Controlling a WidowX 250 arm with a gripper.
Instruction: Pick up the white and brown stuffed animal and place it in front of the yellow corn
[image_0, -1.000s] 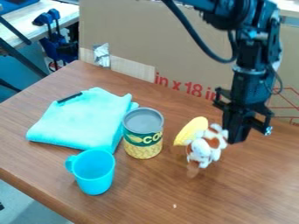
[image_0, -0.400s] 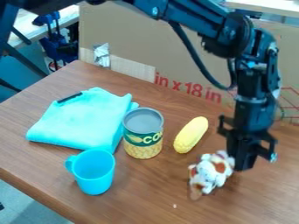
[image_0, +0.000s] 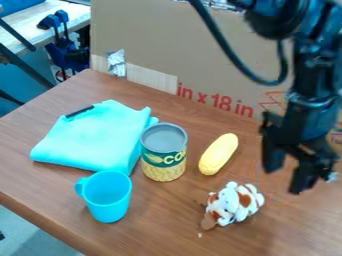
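Note:
The black gripper (image_0: 283, 179) hangs over the right side of the table, its two fingers spread apart with nothing between them. Below and left of it, a small white and brown plush dog (image_0: 234, 204) lies on the wood, apart from the fingers. A yellow corn cob (image_0: 218, 154) lies at a slant behind the plush. Left of the cob stands a corn can (image_0: 163, 152) with a grey top. A turquoise cup (image_0: 107, 196) stands upright in front of a folded turquoise cloth (image_0: 93, 137).
A small dark marker-like object (image_0: 79, 111) lies on the cloth. Behind the brown table (image_0: 167, 225) a large cardboard sheet (image_0: 200, 55) stands upright. Blue clamps (image_0: 57, 37) are at the back left, beyond the table edge.
The plush, first against the cob and beside the gripper, came toward the front with the gripper. The gripper then moved right and up, its fingers now spread and away from the plush.

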